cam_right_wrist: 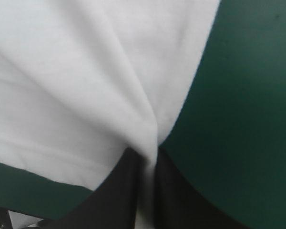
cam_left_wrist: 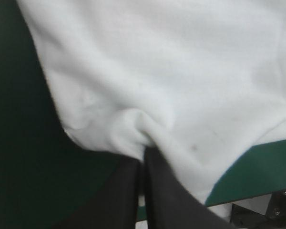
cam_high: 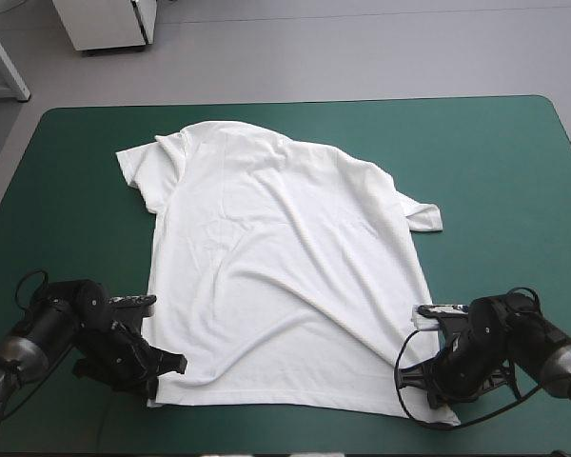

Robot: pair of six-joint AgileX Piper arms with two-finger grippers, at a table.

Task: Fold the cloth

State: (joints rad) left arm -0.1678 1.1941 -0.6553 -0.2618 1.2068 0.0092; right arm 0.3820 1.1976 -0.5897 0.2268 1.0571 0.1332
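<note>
We see the white T-shirt (cam_high: 276,267) spread flat on the teal-green cover (cam_high: 495,162), its sleeves far ahead of the jaws. Our left gripper (cam_left_wrist: 144,151) pinches 1 hem corner, cloth bunched between its nearly closed jaws. Our right gripper (cam_right_wrist: 151,151) clamps the other hem corner the same way

T-shirt (cam_high: 285,276) on desk (cam_high: 514,171), one hem corner between left jaws, other between right jaws, remainder ahead of both

No text, label, brand, number or sign can be read on the T-shirt (cam_high: 285,276) or the teal-green cover (cam_high: 495,162).
</note>
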